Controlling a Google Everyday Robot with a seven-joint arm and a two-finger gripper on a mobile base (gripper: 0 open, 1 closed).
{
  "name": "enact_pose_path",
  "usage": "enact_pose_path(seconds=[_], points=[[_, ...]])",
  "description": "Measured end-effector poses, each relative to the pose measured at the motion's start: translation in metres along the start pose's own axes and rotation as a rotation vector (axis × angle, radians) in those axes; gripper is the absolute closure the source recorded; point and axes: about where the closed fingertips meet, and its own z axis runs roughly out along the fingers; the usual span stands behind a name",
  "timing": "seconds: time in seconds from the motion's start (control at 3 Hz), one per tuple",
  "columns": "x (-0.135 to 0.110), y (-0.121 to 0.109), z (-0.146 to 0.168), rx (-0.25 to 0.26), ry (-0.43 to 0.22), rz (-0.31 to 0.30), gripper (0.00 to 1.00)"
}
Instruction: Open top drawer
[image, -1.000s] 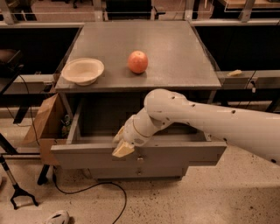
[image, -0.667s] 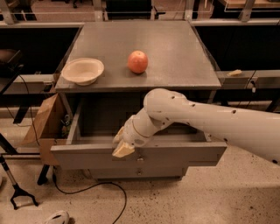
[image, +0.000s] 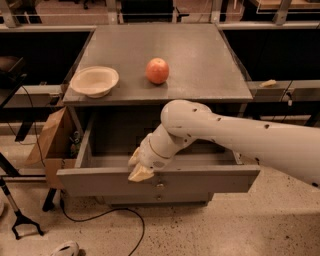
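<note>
Top drawer is sticking well out from under the grey table. Gripper sits on the drawer's front rim, just above its knob; can't tell if it's clamped or loose. Apple and bowl sit above the drawer.

High front camera looks down closely at end effector by top drawer.
</note>
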Motion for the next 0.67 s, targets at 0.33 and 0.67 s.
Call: enact_pose_path(seconds=[0.33,0.67], points=[[-0.0052,0.012,0.0017,-0.042,0.012,-0.026,0.13],[-0.0099,0.0183,0.0069,-0.074,0.02,-0.038,0.0]])
